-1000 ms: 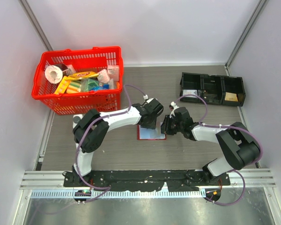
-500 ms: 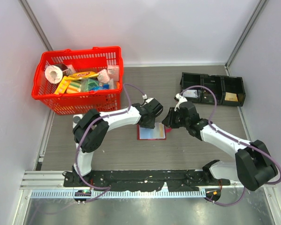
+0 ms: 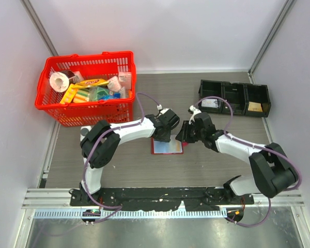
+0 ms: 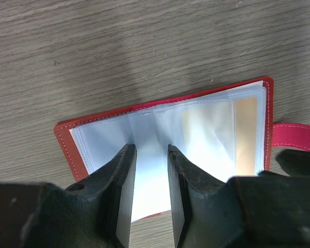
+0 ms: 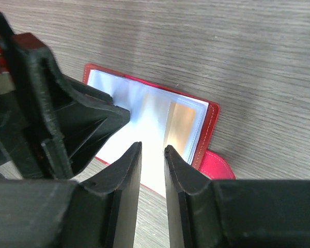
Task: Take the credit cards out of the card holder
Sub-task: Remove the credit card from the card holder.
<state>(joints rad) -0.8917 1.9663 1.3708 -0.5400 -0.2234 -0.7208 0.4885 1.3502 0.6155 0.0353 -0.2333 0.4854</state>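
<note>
The holder lies spread open on the table between both grippers, snap tab toward the right arm; a tan card sits in the tab-side pocket; other pockets are pale, contents unclear. Left gripper is over the far page, fingers narrowly apart, clamping nothing; right gripper is likewise narrowly apart over the tab-side page, possibly touching it.

Red card holder open flat on the table, tan credit card tucked in its clear pocket.
</note>
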